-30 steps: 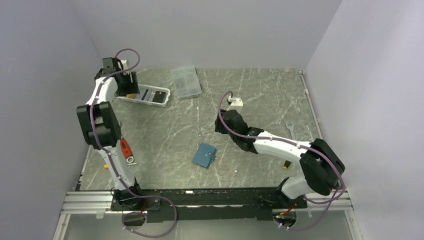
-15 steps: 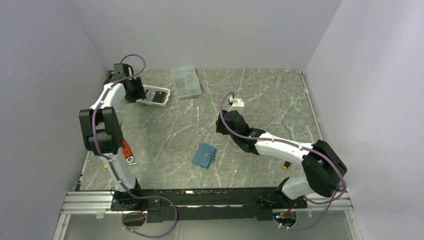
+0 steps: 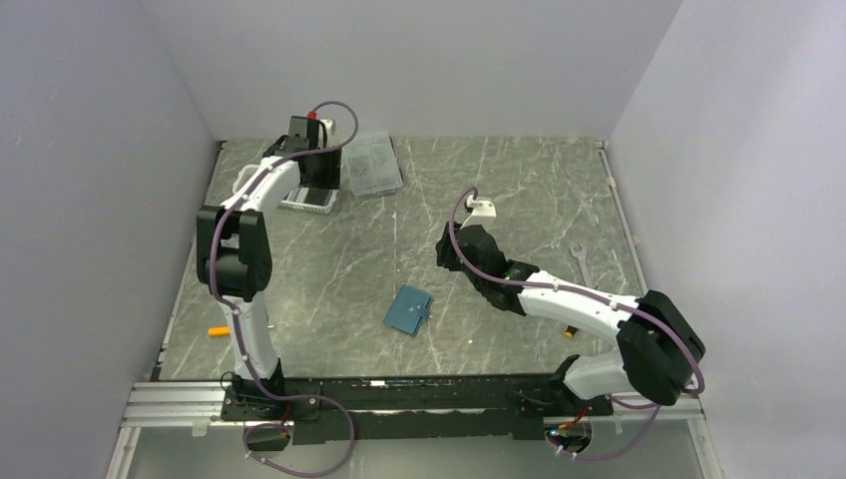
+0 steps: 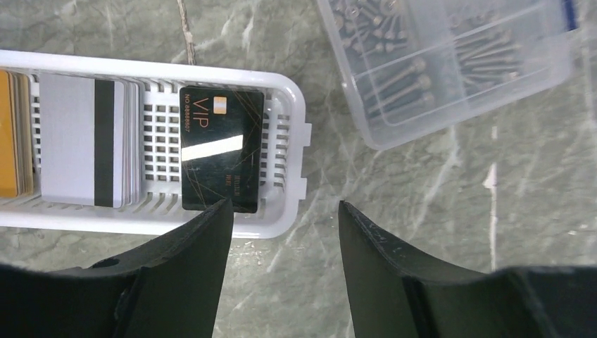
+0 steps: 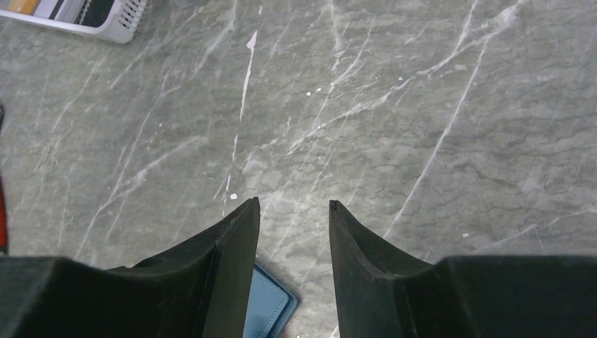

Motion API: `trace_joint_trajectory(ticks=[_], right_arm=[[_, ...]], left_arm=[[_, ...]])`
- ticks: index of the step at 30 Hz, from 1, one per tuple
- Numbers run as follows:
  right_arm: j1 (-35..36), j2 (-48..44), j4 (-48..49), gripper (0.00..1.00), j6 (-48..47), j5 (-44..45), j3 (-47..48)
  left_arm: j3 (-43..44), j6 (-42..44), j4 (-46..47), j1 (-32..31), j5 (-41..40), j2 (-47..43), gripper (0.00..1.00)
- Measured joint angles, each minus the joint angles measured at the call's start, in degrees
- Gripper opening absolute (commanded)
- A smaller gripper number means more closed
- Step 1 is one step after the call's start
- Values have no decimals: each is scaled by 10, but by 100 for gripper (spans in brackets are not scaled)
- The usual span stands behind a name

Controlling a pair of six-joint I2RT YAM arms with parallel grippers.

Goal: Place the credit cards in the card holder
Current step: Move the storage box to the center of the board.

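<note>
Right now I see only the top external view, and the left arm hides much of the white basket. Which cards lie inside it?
Observer: In the left wrist view, a black card marked VIP lies flat at the basket end nearest the clear box.
Operator: Any other cards?
Observer: Yes, a grey stack with a black stripe, and a gold stack beside it.
Operator: Do the left fingers hold something?
Observer: No, they are open and empty.

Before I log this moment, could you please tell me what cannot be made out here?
Yellow-gold card: cut off by the left wrist view's left edge.
Card holder: right wrist view, only a corner shows beside the right hand.
White basket: top view, mostly under the left arm.
</note>
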Motion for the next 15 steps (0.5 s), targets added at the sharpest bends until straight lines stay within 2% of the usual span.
trace_joint_trajectory(ticks=[9,15], right_arm=[[0,-3,-2,41,0,1,0],[0,-8,-2,40,0,10,-2]], left_arm=[[0,60,2,-31,-62,37,60],[-1,88,20,-50,-89,42,50]])
